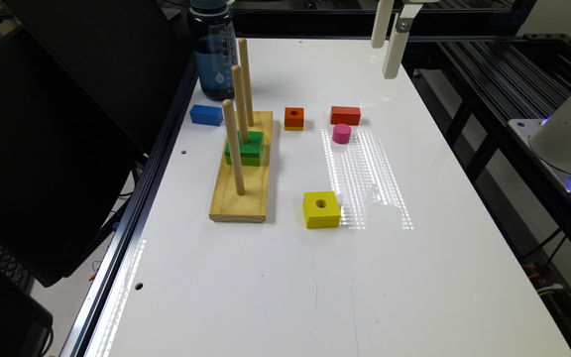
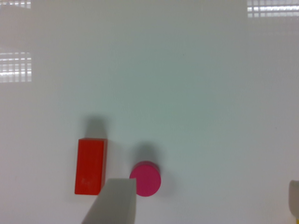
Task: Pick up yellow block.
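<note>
— Gripper [image 1: 388, 47] is hanging high over the far end of the white table [image 1: 275, 277], white fingers [image 1: 395, 52] pointing down. Is it gripping anything?

— Nothing. In the wrist view one fingertip [image 2: 114, 203] is showing at one side and a sliver of the other at the opposite edge, so the jaws are standing wide apart with nothing held between them.

— Where is the yellow block [image 1: 321, 209] sitting?

— Flat on the table, well apart from the gripper, near the middle, with its round hole facing up. It is lying just off the exterior view's right of the wooden peg board [image 1: 242, 191], near the board's closer end.

— What is resting on that board?

— Three upright wooden pegs [image 1: 234, 148] are rising from it, and a green block [image 1: 245, 147] is sitting on the base around the middle peg.

— And beyond the yellow block?

— An orange holed block [image 1: 294, 118], a red rectangular block [image 1: 345, 115] and a pink cylinder [image 1: 341, 133] are lying in a loose cluster, the cylinder just beside the red block. A blue block [image 1: 206, 115] is lying by the table's edge on the exterior view's left, near a dark blue water bottle [image 1: 214, 49].
</note>
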Available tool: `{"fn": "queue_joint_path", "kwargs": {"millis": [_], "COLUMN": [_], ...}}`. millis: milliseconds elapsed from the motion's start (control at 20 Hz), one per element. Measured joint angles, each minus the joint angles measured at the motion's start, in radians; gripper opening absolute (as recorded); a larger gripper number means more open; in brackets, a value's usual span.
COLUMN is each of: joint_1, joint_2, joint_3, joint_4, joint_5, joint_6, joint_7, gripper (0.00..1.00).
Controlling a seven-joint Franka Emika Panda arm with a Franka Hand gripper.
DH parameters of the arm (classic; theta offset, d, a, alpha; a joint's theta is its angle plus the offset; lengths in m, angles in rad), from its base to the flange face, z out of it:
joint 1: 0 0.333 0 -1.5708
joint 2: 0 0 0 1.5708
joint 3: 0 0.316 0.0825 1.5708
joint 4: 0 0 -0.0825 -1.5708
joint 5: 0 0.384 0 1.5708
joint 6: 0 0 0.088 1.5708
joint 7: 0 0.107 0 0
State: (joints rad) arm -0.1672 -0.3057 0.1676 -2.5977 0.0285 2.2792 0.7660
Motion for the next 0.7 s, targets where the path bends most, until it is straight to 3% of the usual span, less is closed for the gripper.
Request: {"fn": "queue_joint_path", "kwargs": {"millis": [450, 700], "joint_1": [0.0, 0.001], "joint_2": [0.0, 0.0], "joint_3": [0.001, 0.013], "joint_4": [0.0, 0.002], "joint_5": [0.0, 0.0017], "joint_6": [0.0, 0.0], "joint_7": [0.0, 0.007], "gripper": [1.0, 1.0]}}
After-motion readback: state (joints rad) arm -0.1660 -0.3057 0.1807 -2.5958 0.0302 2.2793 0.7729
